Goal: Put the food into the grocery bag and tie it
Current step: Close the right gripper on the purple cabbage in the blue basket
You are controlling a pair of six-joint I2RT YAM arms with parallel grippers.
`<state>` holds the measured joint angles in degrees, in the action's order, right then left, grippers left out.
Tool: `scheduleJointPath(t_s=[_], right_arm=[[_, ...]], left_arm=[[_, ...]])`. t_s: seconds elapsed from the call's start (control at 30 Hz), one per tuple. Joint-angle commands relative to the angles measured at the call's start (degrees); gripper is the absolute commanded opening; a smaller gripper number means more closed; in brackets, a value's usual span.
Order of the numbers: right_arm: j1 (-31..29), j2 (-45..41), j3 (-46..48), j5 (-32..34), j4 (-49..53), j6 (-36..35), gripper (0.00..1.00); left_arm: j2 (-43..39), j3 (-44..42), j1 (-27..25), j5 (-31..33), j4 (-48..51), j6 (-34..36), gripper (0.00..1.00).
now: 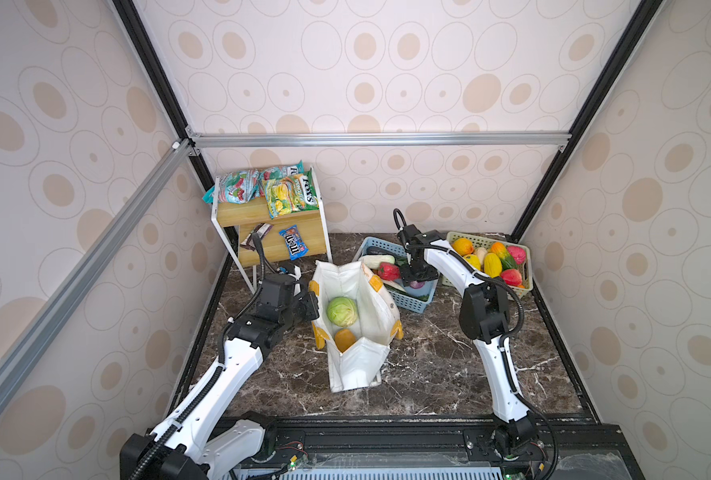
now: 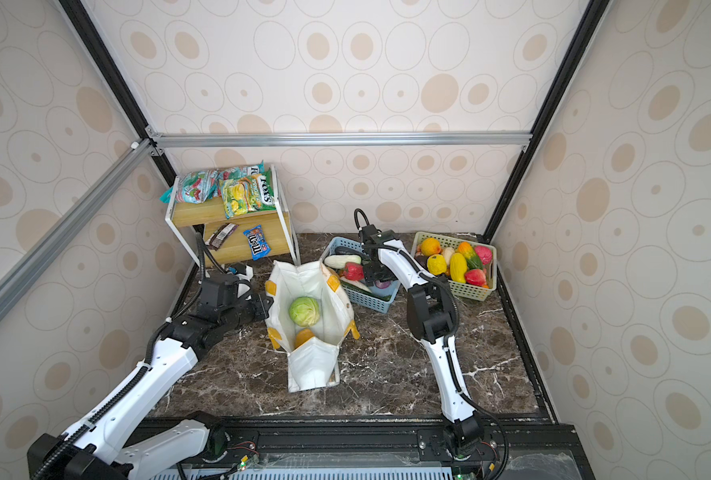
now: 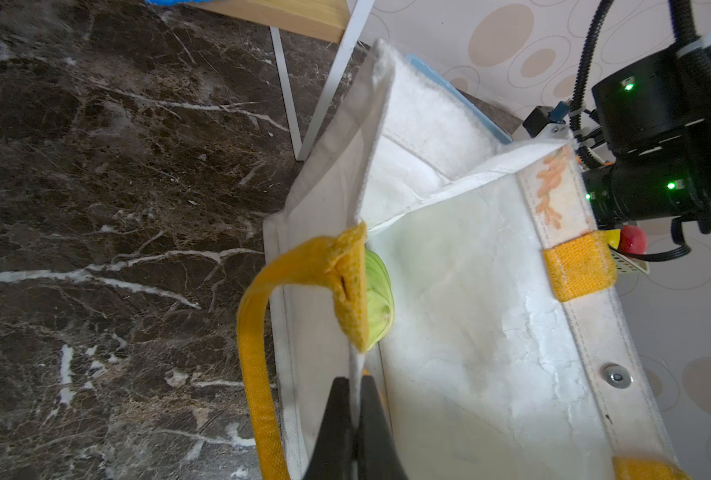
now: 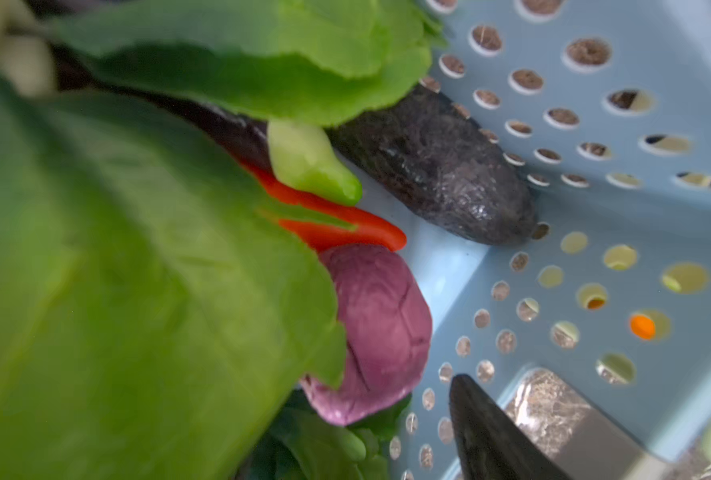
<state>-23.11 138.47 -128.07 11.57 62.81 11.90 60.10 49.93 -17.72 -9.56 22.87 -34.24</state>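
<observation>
Loading step: the left gripper (image 3: 355, 380) has its jaws pinched on the grocery bag (image 1: 380, 307) rim. The right gripper (image 1: 418, 275), jaws seemingly apart, hangs in the blue basket (image 1: 412, 302). Next it must close on the purple vegetable (image 4: 380, 328).

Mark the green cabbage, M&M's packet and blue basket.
green cabbage (image 1: 342, 311), in a top view, head centre
M&M's packet (image 1: 293, 242), in a top view, wrapper centre
blue basket (image 1: 412, 303), in a top view, front wall

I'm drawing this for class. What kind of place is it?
Probably a robot practice booth dressed as a tiny grocery corner: two robot arms at a marble table, a wallpapered metal frame around it, plus a snack shelf and baskets of toy food.
</observation>
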Motion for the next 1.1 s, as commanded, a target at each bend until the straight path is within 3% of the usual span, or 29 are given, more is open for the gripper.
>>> scheduleJointPath(t_s=[0.0,0.43,0.63,1.07], right_arm=[[0.4,1.0,0.4,1.7,-2.0,-2.1,0.75],[0.6,3.2,1.9,2.4,-7.2,-2.1,0.72],[0.6,3.5,2.1,2.5,-8.0,-1.9,0.62],[0.6,-2.0,5.8,1.9,-8.0,-1.0,0.58]], left_arm=[[0.2,1.4,0.1,-0.2,0.4,0.8,0.00],[0.5,2.1,0.0,0.1,1.5,1.5,0.00],[0.7,2.2,0.0,0.4,1.6,1.6,0.00],[0.7,1.8,0.1,0.2,0.5,1.0,0.00]])
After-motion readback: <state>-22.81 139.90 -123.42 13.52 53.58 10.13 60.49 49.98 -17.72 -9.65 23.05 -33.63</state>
